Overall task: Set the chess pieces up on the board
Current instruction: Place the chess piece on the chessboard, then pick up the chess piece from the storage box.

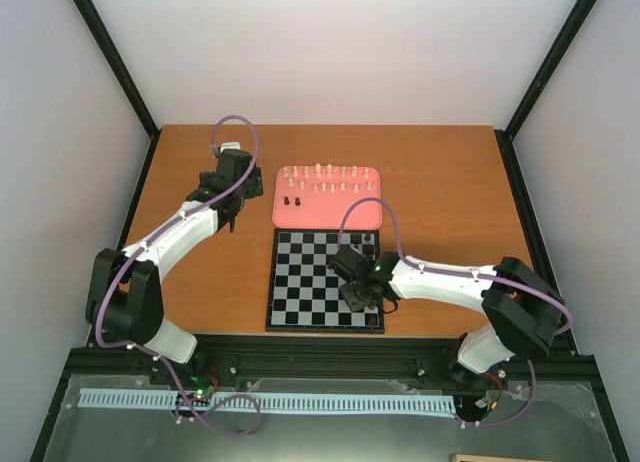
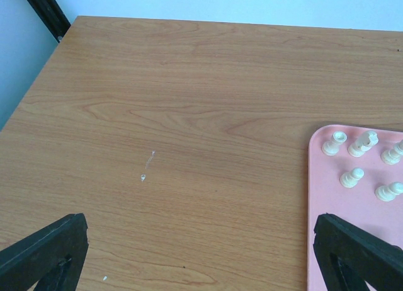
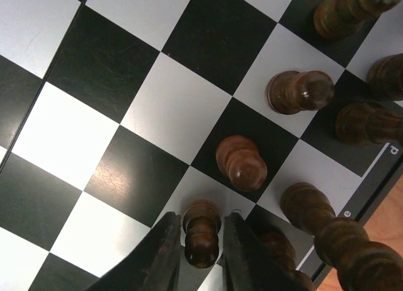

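Checkered board (image 3: 176, 108), right end effector (image 3: 201, 218) flanking dark pawn (image 3: 202, 242) (grip unclear)

The dark chess piece (image 3: 201, 237) between the fingers (image 3: 160, 259) of the right claw (image 3: 201, 216) looks like turned wood, varnished deep brown, with a bright highlight on its rounded head. Its neighbours (image 3: 242, 162), just beyond the claw and to its right, carry the same glossy sheen. The board (image 3: 157, 108) under the claw is smooth and shiny. Its black squares show fine scuffs and faint smears, and its pale squares are a satin grey-white. The fingers look like matt black plastic.

Under the left claw (image 2: 198, 222), the table (image 2: 189, 114) shows a wood grain, smooth with a low sheen. The pink tray (image 2: 315, 196) to that claw's right looks like matt plastic, and the cream pieces (image 2: 352, 177) on it have a soft, dull finish.
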Motion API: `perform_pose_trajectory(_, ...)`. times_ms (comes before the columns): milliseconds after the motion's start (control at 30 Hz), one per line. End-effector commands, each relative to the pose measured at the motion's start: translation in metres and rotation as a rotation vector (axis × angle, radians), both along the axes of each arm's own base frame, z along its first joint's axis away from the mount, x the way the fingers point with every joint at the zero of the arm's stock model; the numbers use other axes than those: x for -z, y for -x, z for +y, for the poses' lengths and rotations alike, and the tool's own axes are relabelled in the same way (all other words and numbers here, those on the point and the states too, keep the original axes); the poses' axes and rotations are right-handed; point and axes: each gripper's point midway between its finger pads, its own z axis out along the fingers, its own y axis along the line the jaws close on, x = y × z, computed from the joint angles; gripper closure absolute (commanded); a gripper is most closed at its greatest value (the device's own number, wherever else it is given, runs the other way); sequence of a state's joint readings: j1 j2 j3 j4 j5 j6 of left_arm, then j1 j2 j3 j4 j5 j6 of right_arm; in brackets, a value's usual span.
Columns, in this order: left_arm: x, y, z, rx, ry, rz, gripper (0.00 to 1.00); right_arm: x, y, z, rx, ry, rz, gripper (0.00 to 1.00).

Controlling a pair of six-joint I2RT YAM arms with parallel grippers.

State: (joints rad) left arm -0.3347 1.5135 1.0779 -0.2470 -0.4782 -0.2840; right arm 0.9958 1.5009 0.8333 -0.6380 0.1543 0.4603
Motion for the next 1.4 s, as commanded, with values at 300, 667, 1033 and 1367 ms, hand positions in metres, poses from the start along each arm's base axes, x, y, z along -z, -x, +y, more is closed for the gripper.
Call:
perform_pose_trajectory(300,-0.021,-0.003,0.001,-0.006,0.009,-0.052,0.00,-0.034,-0.004,0.020,-0.050,-0.087,-0.053,0.68)
perform_pose_trajectory(667,-0.024,-0.001,0.001,-0.004,0.018,-0.060,0.00,-0.096,-0.031,0.077,-0.168,-0.199,-0.188,0.53)
perform_pose_trajectory(1033,-0.030,0.002,0.000,0.003,0.034,-0.076,0.00,-0.092,-0.161,0.126,-0.111,-0.151,-0.275,0.49)
perform_pose_trajectory(1367,-0.031,0.002,0.000,0.001,0.037,-0.084,0.00,-0.054,-0.249,0.145,-0.108,-0.255,-0.239,0.50)
